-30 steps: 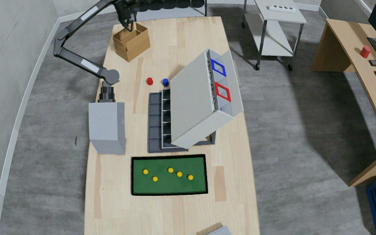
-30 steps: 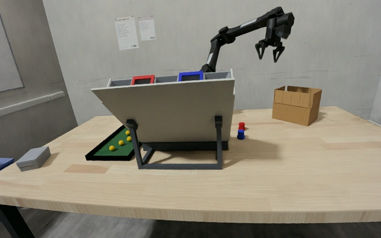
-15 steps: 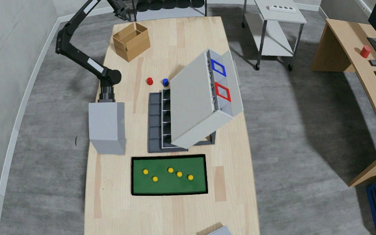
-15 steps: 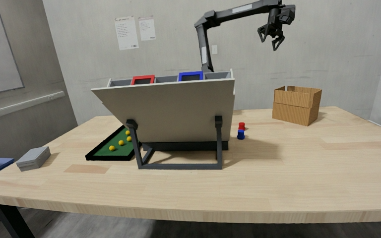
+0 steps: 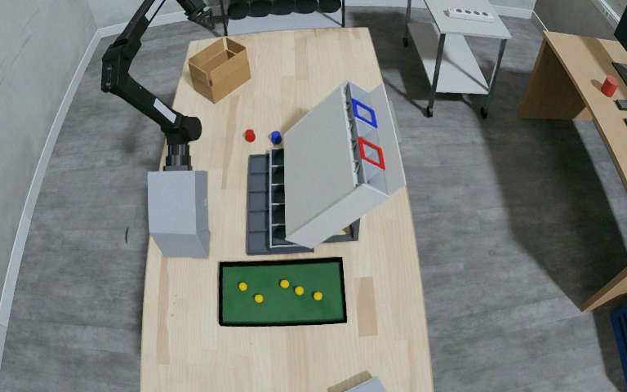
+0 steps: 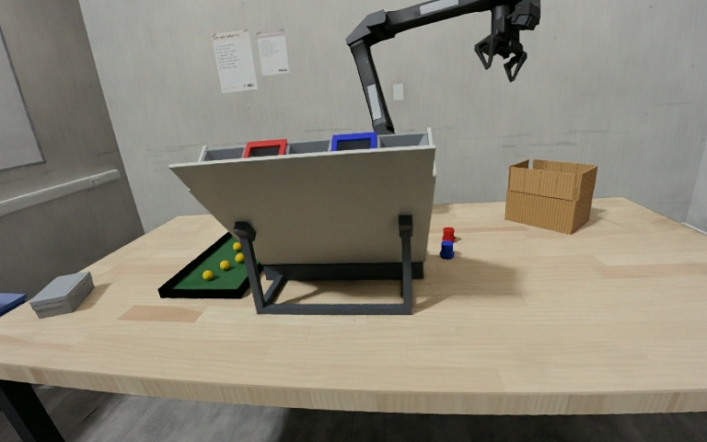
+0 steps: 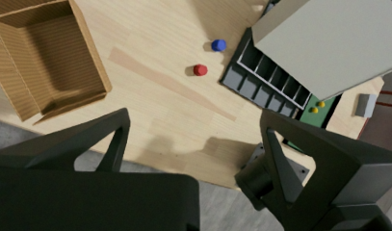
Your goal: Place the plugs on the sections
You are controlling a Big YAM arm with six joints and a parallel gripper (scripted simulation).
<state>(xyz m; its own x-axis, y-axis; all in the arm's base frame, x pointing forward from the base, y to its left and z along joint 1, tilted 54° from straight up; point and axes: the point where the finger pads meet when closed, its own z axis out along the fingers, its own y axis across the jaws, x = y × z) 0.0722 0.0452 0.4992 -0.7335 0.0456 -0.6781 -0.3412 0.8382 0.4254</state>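
Observation:
The red plug (image 5: 249,135) and the blue plug (image 5: 275,137) stand on the table beside the end of the grey section tray (image 5: 264,203); both also show in the wrist view, red (image 7: 199,70) and blue (image 7: 219,45). The sloped grey cover (image 5: 322,165) hides the pipes. The red-banded funnel (image 5: 371,153) and blue-banded funnel (image 5: 364,113) sit along its top edge. Several yellow marbles (image 5: 283,283) lie in the green tray (image 5: 282,291). My gripper (image 6: 500,57) is open and empty, high above the table's far edge, well away from the plugs.
An open cardboard box (image 5: 219,68) stands at the table's far end, below and beside the gripper. The arm's grey base block (image 5: 179,212) sits at the table's left edge. A small grey box (image 6: 62,294) lies near the other end.

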